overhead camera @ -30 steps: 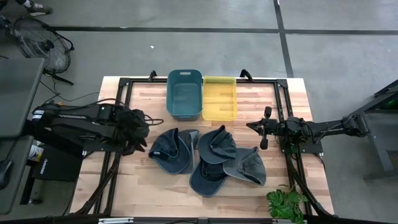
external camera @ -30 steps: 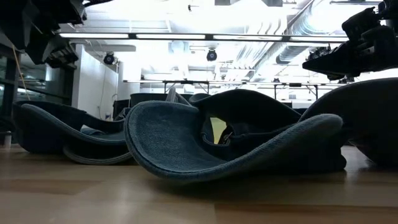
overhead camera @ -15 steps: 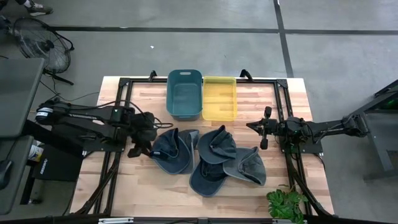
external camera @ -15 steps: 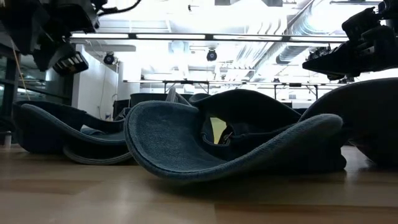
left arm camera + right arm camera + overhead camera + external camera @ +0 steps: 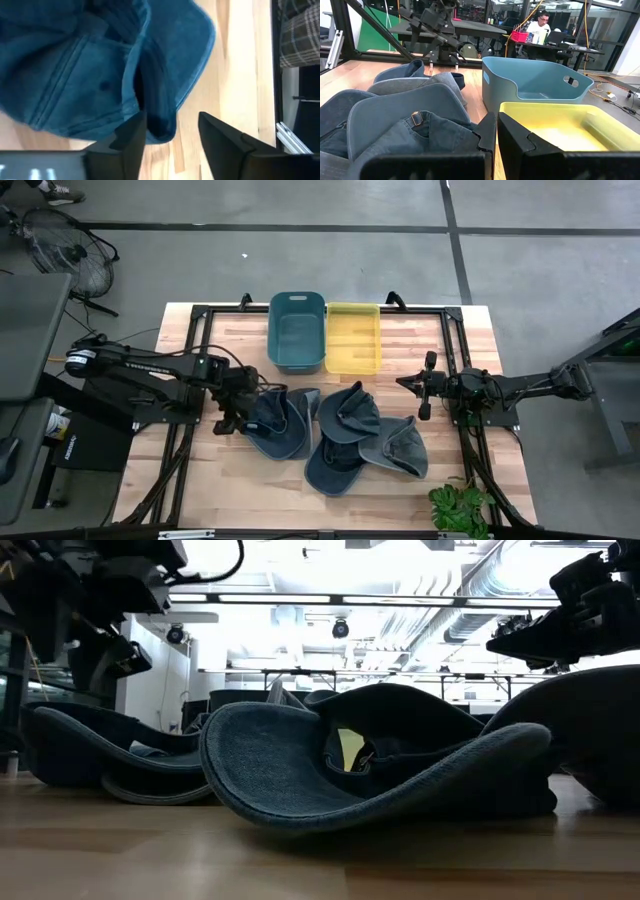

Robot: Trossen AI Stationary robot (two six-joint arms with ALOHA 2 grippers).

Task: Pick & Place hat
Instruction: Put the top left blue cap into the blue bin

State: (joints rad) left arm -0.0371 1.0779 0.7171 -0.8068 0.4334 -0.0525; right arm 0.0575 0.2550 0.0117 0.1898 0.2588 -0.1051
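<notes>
Several blue denim hats lie in a loose pile mid-table, resting on their brims and crowns. The leftmost hat (image 5: 278, 425) (image 5: 95, 65) is the one nearest my left gripper (image 5: 232, 418) (image 5: 172, 131). That gripper is open and slants down over the hat's left edge. Its two fingers stand on either side of the folded brim's end (image 5: 160, 122); I see no touch. My right gripper (image 5: 403, 381) (image 5: 496, 129) is shut and level at the table's right, short of the pile, holding nothing.
A teal bin (image 5: 297, 330) and a yellow bin (image 5: 353, 338) stand side by side at the far edge. A potted plant (image 5: 460, 506) sits at the near right corner. Black frame rails (image 5: 190, 350) run along the table's sides. Bare wood lies left of and in front of the pile.
My left gripper has gone toward the table's right edge and down, from beside the left frame rail to the left edge of the leftmost hat. The hats have not moved.
</notes>
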